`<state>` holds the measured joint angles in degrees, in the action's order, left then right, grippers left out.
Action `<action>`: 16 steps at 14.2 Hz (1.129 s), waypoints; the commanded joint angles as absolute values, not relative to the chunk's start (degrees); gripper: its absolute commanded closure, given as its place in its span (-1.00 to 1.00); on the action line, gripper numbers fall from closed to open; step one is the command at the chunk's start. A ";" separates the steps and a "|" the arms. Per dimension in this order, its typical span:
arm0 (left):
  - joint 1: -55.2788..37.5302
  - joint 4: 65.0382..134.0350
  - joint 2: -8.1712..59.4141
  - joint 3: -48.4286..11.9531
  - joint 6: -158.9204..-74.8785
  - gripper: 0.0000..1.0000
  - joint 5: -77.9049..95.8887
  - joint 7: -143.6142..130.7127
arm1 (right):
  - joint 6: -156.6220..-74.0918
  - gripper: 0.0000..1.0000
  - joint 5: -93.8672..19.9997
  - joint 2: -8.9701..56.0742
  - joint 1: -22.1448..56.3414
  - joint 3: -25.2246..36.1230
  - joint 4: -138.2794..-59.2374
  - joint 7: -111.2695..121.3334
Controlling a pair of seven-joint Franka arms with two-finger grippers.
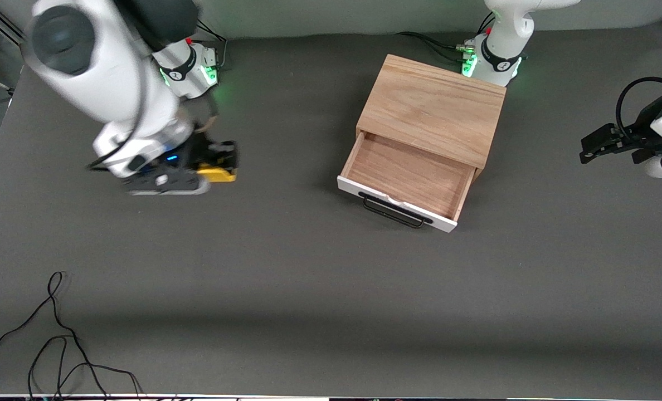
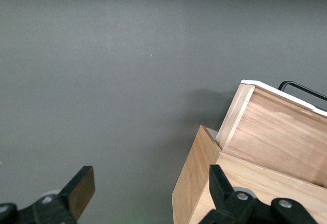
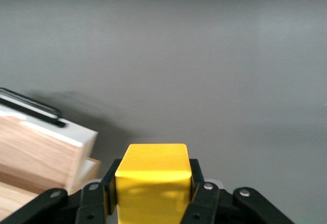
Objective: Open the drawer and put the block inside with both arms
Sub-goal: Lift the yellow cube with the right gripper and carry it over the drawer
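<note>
Table (image 1: 308, 289) spreads dark grey (loose black cable (image 1: 58, 340) at its camera edge); drawer (image 1: 406, 178) stands open. Left gripper (image 2: 148, 198) waits, fingers apart, beside the cabinet (image 2: 204, 183). Right gripper (image 3: 153, 196) clamps the block (image 3: 153, 175), above table.

The drawer (image 1: 408, 179) stands pulled out of the cabinet (image 1: 434, 107), toward the front camera, near the left arm's base. The right gripper (image 1: 219, 167) hangs over the table (image 1: 320, 289) toward the right arm's end, the block (image 1: 217, 174) between its fingers. The left gripper (image 1: 604, 146) waits over the table's other end, well apart from the cabinet.
</note>
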<state>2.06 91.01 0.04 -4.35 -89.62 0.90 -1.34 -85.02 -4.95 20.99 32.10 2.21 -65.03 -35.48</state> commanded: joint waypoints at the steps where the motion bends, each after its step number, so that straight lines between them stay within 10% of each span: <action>1: 1.15 91.85 -1.14 -4.13 -90.44 -1.00 0.09 -0.35 | -85.07 1.00 -5.27 30.47 37.77 2.99 -52.41 -46.02; 16: -3.25 91.32 -1.14 0.70 -90.35 -1.00 -0.70 1.14 | -111.97 1.00 -2.64 53.25 56.77 3.08 -52.73 -70.49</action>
<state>-3.74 90.91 -0.06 1.19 -90.10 0.05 0.22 -112.31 -3.35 51.02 56.21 2.53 -55.69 -69.10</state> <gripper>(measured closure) 0.000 0.454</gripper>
